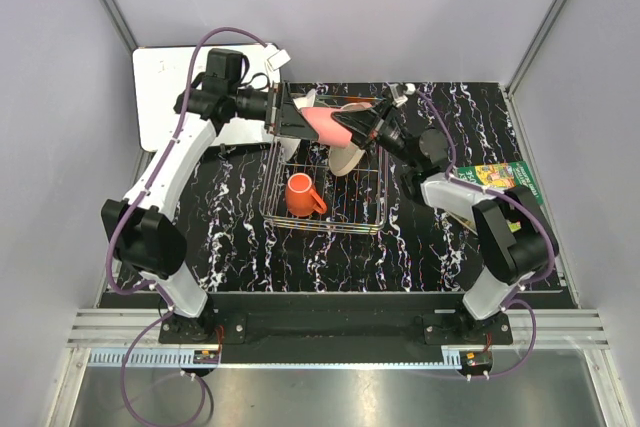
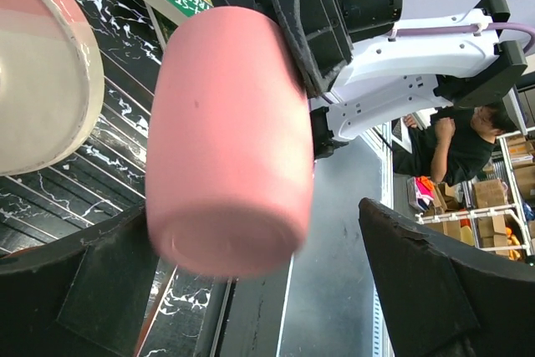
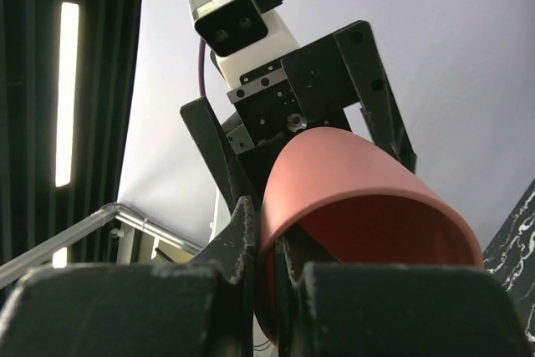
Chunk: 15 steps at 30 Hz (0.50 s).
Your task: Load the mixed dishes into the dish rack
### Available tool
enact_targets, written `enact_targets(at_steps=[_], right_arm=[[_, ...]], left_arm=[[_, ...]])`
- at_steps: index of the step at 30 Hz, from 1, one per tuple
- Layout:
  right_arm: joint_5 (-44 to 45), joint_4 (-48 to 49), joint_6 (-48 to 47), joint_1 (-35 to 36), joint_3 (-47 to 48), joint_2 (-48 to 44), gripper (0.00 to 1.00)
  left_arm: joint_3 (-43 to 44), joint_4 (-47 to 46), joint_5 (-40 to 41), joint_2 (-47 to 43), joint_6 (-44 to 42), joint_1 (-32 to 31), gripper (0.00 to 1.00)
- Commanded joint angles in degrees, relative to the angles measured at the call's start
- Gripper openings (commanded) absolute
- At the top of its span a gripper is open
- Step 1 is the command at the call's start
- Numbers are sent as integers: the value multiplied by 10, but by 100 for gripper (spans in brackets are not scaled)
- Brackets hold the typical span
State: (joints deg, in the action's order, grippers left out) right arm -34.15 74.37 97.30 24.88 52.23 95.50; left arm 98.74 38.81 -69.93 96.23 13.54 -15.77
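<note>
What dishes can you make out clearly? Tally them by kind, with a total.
Orange mug: 1
Pink cup: 1
Cream plate: 1
Total: 3
Pale shapes at the far end of the rack are too hidden to count.

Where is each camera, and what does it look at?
Top: above and behind the arms, looking down at the table and dish rack; both arms show.
Left wrist: on the left arm, facing the pink cup; its open left hand shows.
Right wrist: on the right arm, facing the left arm's camera; its right hand, shut on the cup's rim, shows.
Shared: both wrist views show the cup.
</note>
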Motion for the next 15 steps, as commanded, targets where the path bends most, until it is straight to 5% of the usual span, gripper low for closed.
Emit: enact_targets(at_steps=[1,10,13,15], right_arm=[[1,153,11,36,64,33,0],[12,155,29,61,69,64,0],[11,154,30,61,70,64,0],[11,153,35,61,69,64,0]], left_arm=[[19,-28,-12,8,16,-18,99],[28,-32,-16,7,14,-17,99],[24,-40,-26,7,20,-17,84],[21,-48,-27,7,27,-17,57]])
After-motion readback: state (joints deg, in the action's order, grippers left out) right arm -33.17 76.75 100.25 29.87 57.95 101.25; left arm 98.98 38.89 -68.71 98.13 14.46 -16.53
